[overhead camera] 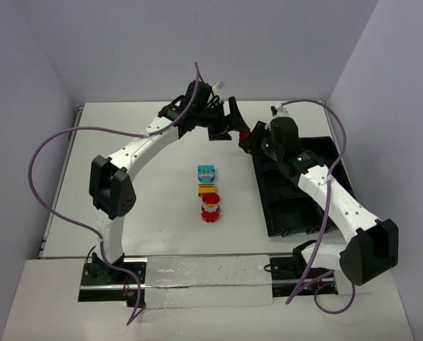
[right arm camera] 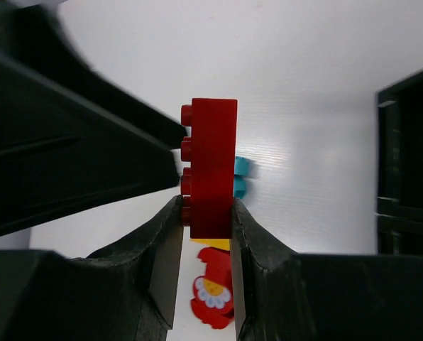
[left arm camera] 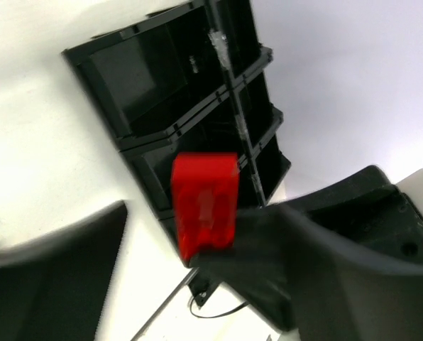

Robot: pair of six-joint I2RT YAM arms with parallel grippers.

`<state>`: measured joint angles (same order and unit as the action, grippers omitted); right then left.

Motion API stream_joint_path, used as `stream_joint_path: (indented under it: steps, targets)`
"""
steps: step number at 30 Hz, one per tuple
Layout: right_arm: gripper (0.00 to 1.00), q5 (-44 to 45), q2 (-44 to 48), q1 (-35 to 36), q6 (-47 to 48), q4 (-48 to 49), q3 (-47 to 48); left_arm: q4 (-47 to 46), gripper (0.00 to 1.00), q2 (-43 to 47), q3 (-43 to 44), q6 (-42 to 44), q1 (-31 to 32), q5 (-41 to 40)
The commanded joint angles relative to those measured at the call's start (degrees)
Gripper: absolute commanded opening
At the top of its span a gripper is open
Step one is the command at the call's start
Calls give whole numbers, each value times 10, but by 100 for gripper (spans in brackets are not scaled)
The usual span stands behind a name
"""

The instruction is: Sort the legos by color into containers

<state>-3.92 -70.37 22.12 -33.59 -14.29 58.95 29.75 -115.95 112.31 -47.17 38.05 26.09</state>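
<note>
While the right pincer pinches the red brick, the blurred left pincer stands spread.

L arm, R arm: white links, blk joints + bases; purple cable loops along each.

left claw flanking red brick in right claw, tray beside

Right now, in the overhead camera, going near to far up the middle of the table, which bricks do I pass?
Red brick with white marks, yellow brick, cyan brick, plain red brick gripped in the right hand.
</note>
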Motion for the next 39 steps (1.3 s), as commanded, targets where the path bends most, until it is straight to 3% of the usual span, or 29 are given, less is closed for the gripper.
stream_joint_path:
  steps: [1, 9, 13, 18, 20, 24, 26, 34, 39]
  targets:
    - [0, 132, 4, -19, -8, -78, 38, 34, 99, 55, 9, 43, -21, -44]
    - [0, 137, -25, -126, 18, -113, 25, 97, 99, 95, -33, 77, -66, -149]
    - [0, 154, -77, -135, 32, -131, 53, 129, 99, 87, -58, 90, -57, -181]
    - [12, 167, -143, -143, 32, -134, 92, 143, 99, 120, -142, 99, -44, -242]
    - [23, 175, -164, -144, 33, -135, 106, 141, 99, 139, -188, 104, -38, -255]
    - [60, 181, -194, -144, 32, -152, 132, 139, 99, 167, -239, 106, -23, -257]
    - [69, 181, -197, -145, 32, -158, 138, 140, 99, 176, -251, 105, -18, -257]
    - [67, 139, -114, -125, 76, -141, 102, 165, 99, 186, -244, 116, -17, -291]
    - [67, 112, -48, -5, 132, -125, 59, 197, 99, 193, -211, 119, -32, -338]
